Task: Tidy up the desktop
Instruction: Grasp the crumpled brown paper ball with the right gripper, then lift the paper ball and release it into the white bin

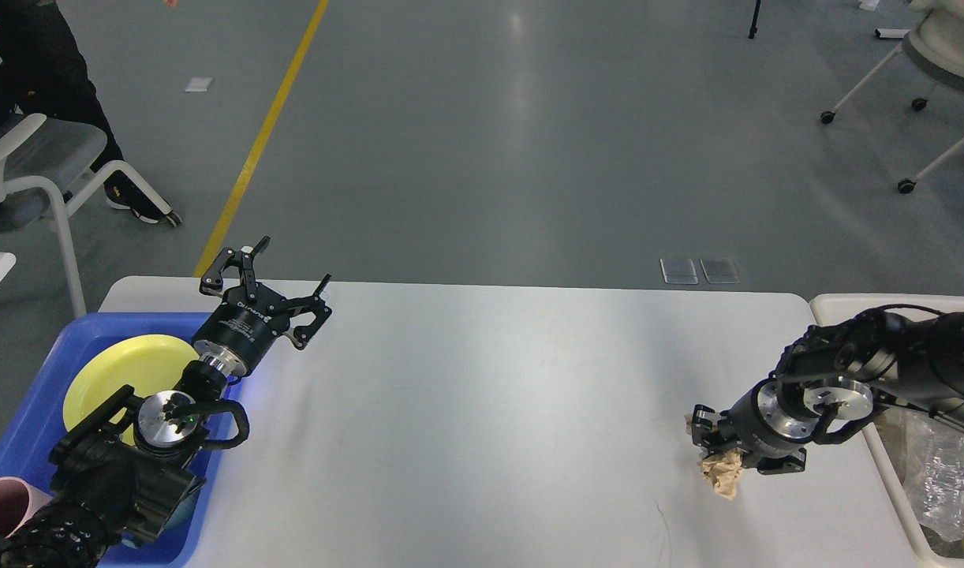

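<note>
The desktop [482, 410] is a wide white tabletop with rounded corners. My right gripper [733, 448] is shut on a crumpled brown paper ball [722, 476] and is lifting it just off the table near the right side. Part of the paper shows below the fingers. My left gripper [267, 278] is open and empty, raised above the table's back left corner, next to the blue tray.
A blue tray [36, 394] at the left holds a yellow plate [119, 375] and a pink cup [1, 509]. A beige bin [916, 505] at the right edge holds a clear plastic wrapper [935, 473]. Chairs and a person stand on the floor behind.
</note>
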Robot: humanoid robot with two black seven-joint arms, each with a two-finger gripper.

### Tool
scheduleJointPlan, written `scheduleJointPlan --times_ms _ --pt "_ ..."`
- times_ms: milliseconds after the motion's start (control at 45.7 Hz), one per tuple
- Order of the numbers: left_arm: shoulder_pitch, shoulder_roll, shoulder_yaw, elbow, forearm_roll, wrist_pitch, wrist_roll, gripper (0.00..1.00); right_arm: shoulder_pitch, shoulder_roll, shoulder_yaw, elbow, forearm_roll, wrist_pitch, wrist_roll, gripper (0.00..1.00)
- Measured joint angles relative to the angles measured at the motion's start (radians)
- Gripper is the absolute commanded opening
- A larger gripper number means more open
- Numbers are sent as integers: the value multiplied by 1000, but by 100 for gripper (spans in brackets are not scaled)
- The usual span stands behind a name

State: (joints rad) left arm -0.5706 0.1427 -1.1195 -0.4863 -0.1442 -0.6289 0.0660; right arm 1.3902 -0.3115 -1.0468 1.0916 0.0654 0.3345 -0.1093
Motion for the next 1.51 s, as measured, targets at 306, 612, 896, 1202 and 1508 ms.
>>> scheduleJointPlan --times_ms 306,612,896,1202,1508 --pt "0 0 0 0 0 0 0 96 395 -251 16 136 -4 122 0 0" --pt "0 0 0 0 0 0 0 96 633 -352 10 99 -1 174 0 0" --pt "0 0 0 0 0 0 0 96 288 -440 167 -189 0 -141 1 0" --pt "0 0 0 0 0 0 0 96 -453 -346 729 -777 -4 -260 10 53" --pt "0 0 0 0 0 0 0 96 -666 -281 1013 -904 -3 -296 16 100"
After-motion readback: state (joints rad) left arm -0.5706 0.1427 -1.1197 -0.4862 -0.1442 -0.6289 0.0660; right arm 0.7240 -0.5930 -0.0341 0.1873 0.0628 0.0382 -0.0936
